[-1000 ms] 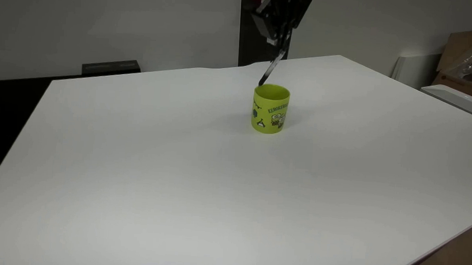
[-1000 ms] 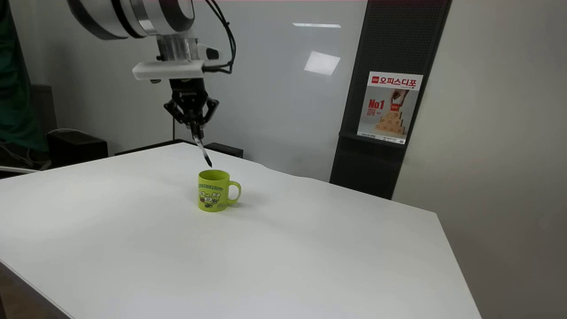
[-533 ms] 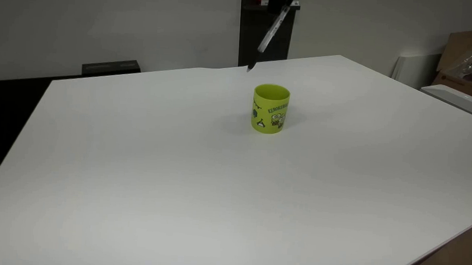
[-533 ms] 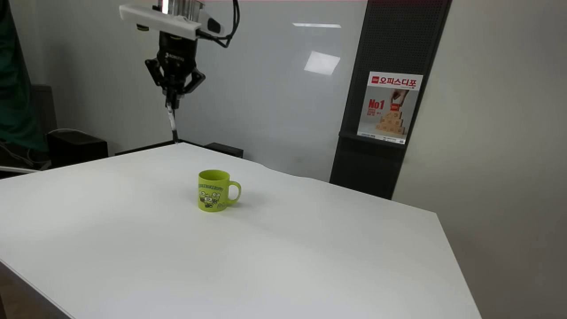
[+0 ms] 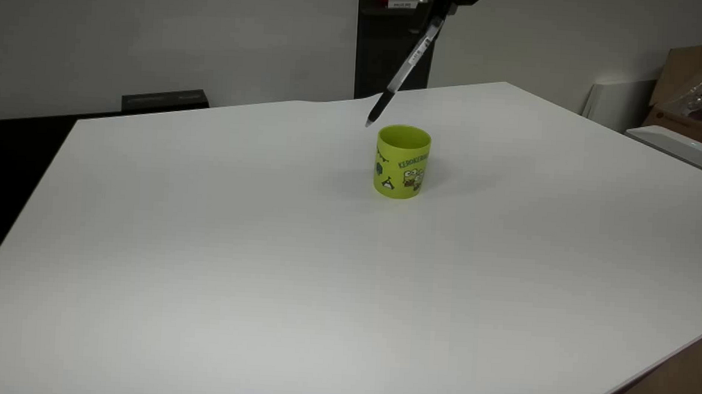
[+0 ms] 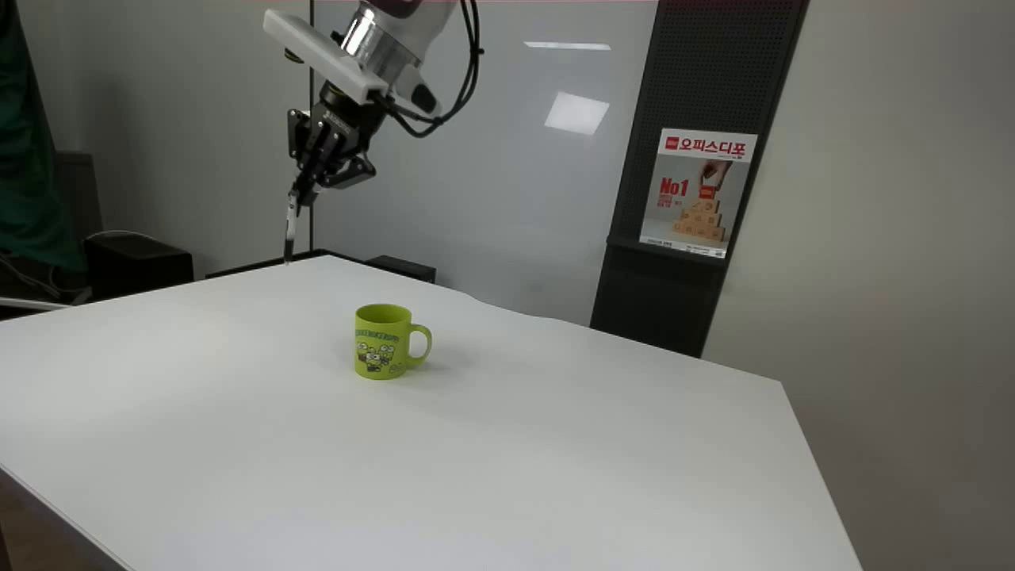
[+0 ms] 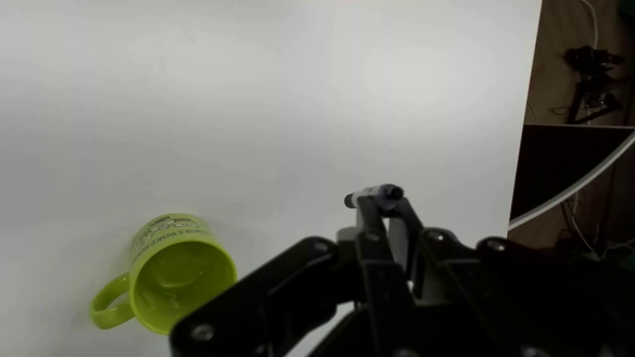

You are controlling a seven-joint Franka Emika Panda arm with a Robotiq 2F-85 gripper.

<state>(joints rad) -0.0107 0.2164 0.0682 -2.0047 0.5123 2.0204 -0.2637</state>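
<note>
We see: gripper (image 7: pixel 385 204) black, jointed | screw heads (image 7: pixel 202 332) pale, round | flat bar (image 6: pixel 323 54) white | wrist collar (image 6: pixel 379 49) shiny silver | cables (image 6: pixel 437 122) black, looped, right side

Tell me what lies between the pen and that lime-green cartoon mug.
Just bare white tabletop shows between the pen and the lime-green cartoon mug in the wrist view.

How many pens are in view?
1: the pen, gripped in the pincer, tilted above the table, apart from the mug. The cardboard box could hide others.

Free room separates pen (image 5: pixel 404 72) from green mug (image 6: pixel 381 342), which blocks low passage
</note>
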